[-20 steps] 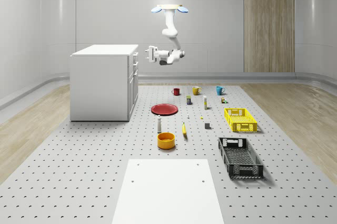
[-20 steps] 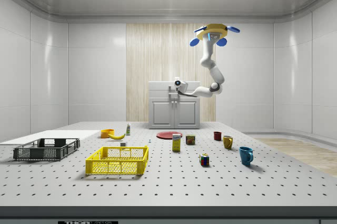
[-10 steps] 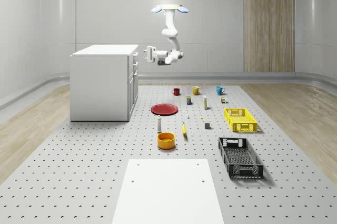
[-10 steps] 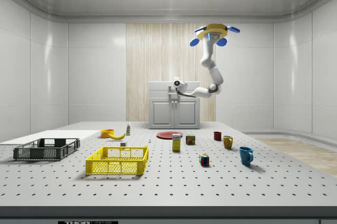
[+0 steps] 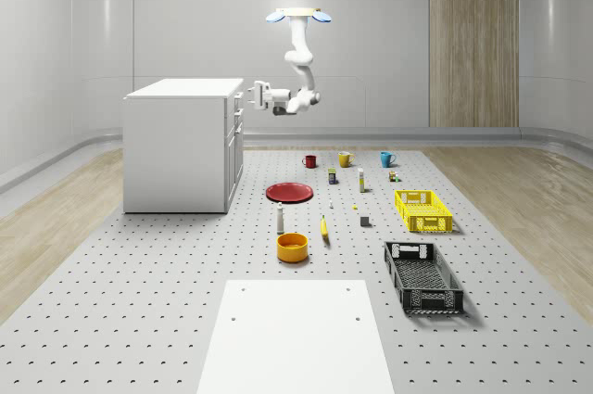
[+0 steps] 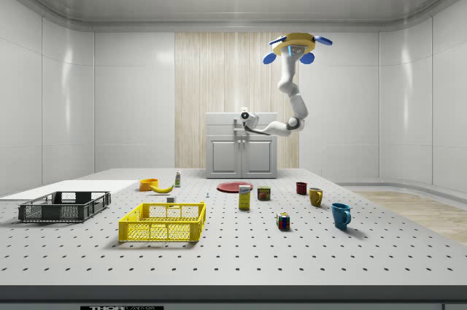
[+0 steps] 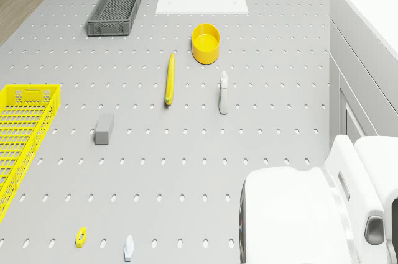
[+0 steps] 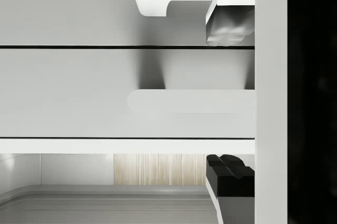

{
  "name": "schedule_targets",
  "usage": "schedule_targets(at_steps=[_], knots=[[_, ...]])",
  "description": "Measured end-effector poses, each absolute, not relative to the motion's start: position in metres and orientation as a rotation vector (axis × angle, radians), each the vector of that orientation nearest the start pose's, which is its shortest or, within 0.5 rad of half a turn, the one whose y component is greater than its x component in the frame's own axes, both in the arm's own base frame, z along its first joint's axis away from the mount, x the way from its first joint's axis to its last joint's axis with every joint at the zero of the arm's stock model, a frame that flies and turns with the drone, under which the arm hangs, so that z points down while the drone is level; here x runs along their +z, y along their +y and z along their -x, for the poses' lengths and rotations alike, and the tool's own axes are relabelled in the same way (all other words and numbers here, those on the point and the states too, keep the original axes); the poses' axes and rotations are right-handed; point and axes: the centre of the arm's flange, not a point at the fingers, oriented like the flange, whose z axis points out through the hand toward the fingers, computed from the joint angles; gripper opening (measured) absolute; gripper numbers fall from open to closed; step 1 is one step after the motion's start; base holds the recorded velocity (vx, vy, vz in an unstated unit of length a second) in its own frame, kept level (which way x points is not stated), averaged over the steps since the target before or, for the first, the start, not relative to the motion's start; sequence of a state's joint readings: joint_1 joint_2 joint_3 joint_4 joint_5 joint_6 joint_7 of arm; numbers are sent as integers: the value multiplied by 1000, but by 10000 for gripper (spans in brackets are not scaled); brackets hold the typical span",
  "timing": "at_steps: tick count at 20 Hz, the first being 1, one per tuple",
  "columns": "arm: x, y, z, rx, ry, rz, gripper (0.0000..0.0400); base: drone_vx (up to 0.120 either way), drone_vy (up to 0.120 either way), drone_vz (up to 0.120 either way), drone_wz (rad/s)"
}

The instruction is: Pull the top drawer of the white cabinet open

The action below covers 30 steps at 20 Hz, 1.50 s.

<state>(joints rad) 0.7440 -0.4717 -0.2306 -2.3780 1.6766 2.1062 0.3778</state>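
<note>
Cabinet first: the white cabinet [image 5: 181,146] stands on the perforated tabletop [image 5: 130,273] at the whole-scene view's left, its drawer fronts facing that view's right. Its top drawer [image 8: 68,92] sits flush with the cabinet face, shut.

Just beside that face, level with the top drawer, the end effector [image 5: 251,95] points straight at the cabinet. In the wrist view its fingers [image 8: 230,26] are spread apart, still short of the drawer's handle [image 8: 179,101], with the handle lying ahead, in line with the gap between them and neither pad touching it.

From there the arm [image 5: 298,65] bends up and rightward to the drone [image 5: 298,15], which hovers high above the tabletop, beside the cabinet rather than over it.

Further right, on the tabletop, lie a red plate [image 5: 289,192], an orange bowl [image 5: 292,247], a yellow crate [image 5: 423,210] and a black crate [image 5: 422,276], all well apart from the cabinet.
</note>
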Motion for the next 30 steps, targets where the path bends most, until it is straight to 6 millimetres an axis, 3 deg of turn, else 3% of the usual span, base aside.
schedule_targets(at_steps=[16, 30], knots=[[564, 290, -372, 613, 610, 1482, 305, 0, 0, 0, 0], [564, 298, -376, 613, 610, 1482, 305, 0, 0, 0, 0]])
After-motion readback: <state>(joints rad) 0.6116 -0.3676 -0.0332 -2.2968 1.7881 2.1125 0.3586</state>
